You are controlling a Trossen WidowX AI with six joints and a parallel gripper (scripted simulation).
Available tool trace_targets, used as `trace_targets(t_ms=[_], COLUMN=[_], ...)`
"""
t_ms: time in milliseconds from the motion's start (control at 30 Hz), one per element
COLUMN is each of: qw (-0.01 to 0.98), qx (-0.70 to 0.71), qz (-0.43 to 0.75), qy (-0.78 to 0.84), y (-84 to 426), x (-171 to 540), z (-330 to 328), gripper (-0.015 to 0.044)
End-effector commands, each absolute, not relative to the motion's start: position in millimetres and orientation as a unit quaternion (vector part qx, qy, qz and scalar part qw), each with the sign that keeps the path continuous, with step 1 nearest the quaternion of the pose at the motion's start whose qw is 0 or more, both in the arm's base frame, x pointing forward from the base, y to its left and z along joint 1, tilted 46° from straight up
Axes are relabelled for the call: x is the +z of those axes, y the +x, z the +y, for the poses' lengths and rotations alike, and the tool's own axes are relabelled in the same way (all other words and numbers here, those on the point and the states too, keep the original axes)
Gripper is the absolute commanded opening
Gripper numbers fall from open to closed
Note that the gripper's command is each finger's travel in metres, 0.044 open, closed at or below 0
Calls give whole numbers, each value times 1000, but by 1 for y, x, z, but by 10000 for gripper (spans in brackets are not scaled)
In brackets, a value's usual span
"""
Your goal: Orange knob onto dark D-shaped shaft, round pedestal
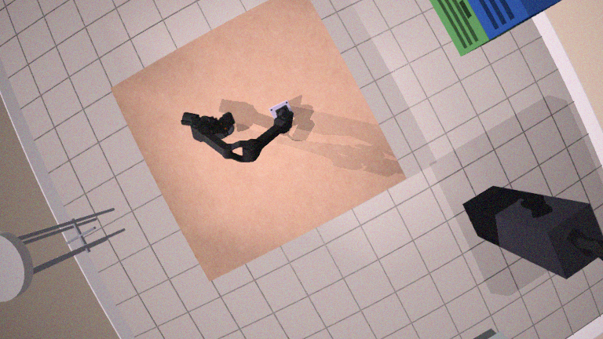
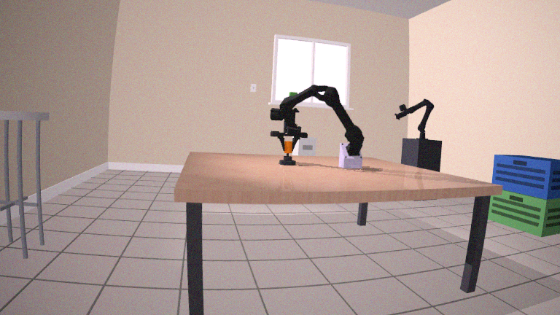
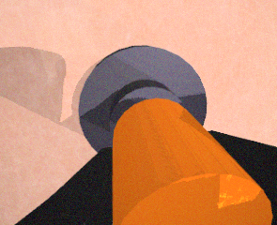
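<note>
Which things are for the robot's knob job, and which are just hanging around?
For the job:
- knob
- pedestal
- gripper, holding the knob
- table

Just around:
- blue crate
- green crate
- stool
- window
- second arm

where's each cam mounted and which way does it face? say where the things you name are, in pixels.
Top: high overhead, looking down on the table (image 1: 249,210) (image 2: 330,184); shows the arm from above.
Exterior: off to one side, a little above table height, looking across toward the window (image 2: 294,70); shows the arm in profile, fingers (image 2: 283,144) around the orange knob (image 2: 288,146) (image 3: 161,145).
Wrist: on the arm near the gripper (image 2: 288,146), looking down past the knob at the round pedestal (image 2: 287,162) (image 3: 143,63); black finger parts show low.
Shared: exterior and wrist both show knob and pedestal.
</note>
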State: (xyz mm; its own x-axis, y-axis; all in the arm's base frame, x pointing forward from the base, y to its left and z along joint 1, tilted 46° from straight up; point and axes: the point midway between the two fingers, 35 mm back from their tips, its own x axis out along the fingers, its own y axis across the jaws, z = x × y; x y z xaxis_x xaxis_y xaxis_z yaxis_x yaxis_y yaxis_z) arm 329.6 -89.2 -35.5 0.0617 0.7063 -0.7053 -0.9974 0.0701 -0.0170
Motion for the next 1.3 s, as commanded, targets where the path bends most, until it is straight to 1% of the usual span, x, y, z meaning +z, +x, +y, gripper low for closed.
trace_targets(t_ms=[0, 333, 567, 1267], qw=[679, 678, 647, 647], qx=[627, 628, 652, 652], qz=[273, 270, 206, 206], qy=[-267, -270, -336, -336], y=[330, 331, 334, 329], x=[-36, -33, -32, -34], z=[-89, -93, -95, -92], gripper=[0, 0, 0, 0])
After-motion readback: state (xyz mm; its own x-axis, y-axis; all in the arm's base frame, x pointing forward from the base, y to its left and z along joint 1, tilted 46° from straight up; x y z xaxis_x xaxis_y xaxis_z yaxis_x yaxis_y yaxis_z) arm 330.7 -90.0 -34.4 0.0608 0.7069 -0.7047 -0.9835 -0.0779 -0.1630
